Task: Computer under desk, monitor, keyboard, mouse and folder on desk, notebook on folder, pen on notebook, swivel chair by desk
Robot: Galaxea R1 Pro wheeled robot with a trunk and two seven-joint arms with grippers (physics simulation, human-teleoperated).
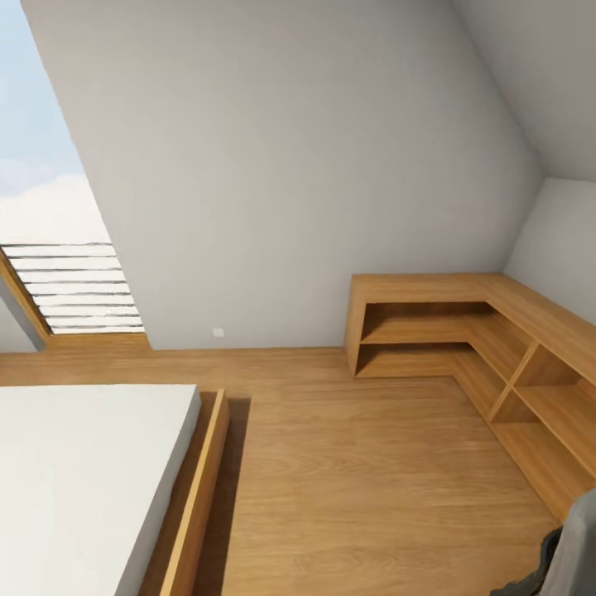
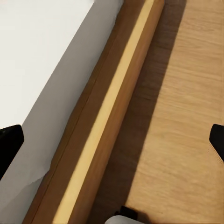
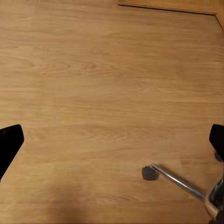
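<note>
1. Grey padding of the swivel chair (image 1: 575, 550) is showing at the near right corner of the head view; the right wrist view is catching a chrome leg and castor (image 3: 150, 172) of its base on the wood floor (image 1: 364, 480).
2. Left gripper (image 2: 112, 140) and right gripper (image 3: 112, 140) are both hanging with fingers apart, holding nothing.
3. Bed (image 1: 83, 472) is lying near left; low corner shelving (image 1: 463, 331) is standing farther off.
4. Judgement: robot is travelling; next move calls for turning to find the desk.
</note>
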